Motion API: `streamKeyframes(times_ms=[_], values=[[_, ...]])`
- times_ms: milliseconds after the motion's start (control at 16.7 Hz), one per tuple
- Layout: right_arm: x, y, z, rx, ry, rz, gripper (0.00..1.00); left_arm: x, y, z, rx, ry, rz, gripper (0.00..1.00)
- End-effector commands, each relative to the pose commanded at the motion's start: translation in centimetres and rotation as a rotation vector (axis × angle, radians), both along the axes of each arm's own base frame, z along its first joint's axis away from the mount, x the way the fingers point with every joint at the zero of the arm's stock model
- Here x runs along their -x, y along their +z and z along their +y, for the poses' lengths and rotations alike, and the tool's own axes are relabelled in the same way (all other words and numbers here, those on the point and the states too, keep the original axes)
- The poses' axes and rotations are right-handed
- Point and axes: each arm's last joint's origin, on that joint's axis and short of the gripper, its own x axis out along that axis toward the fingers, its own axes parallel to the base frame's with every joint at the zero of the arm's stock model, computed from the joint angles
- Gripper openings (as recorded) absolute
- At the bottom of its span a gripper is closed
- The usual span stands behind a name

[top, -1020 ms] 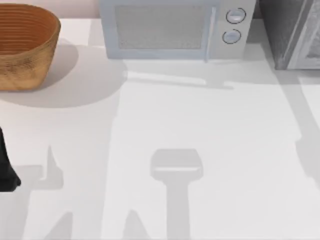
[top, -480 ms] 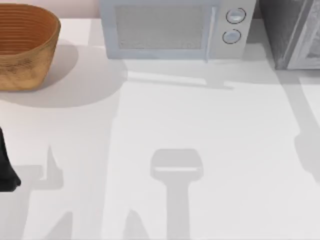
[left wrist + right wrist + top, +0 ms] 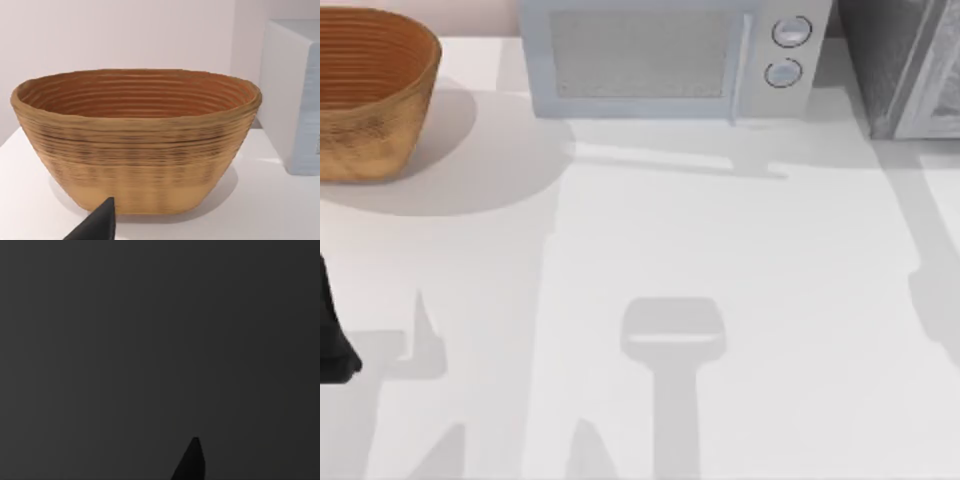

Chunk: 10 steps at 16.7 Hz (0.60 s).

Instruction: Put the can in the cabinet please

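The can is out of view. The cabinet [image 3: 905, 65], dark grey and speckled with a pale white-framed door panel, stands at the table's back right corner. My left arm [image 3: 332, 340] sits parked at the table's left edge. A dark part of my left gripper [image 3: 97, 226] shows in the left wrist view, facing the basket. The right wrist view is dark.
A white microwave [image 3: 665, 60] with two round knobs stands at the back centre, left of the cabinet. A woven brown basket [image 3: 365, 95] sits at the back left, and its inside [image 3: 135, 95] looks empty in the left wrist view. Arm shadows lie across the white table [image 3: 740, 250].
The shadow at the table's right edge has slid slightly toward the back. The left arm has not moved.
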Motion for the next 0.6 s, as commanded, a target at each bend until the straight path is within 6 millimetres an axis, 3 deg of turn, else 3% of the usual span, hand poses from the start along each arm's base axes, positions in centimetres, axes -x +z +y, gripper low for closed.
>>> streamKeyframes(times_ms=[240,600], values=[[0.00,0.00,0.00,0.000,0.000,0.000,0.98,0.00,0.00,0.00,0.000,0.000,0.000,1.00],[0.00,0.00,0.00,0.000,0.000,0.000,1.00,0.00,0.00,0.00,0.000,0.000,0.000,1.00]])
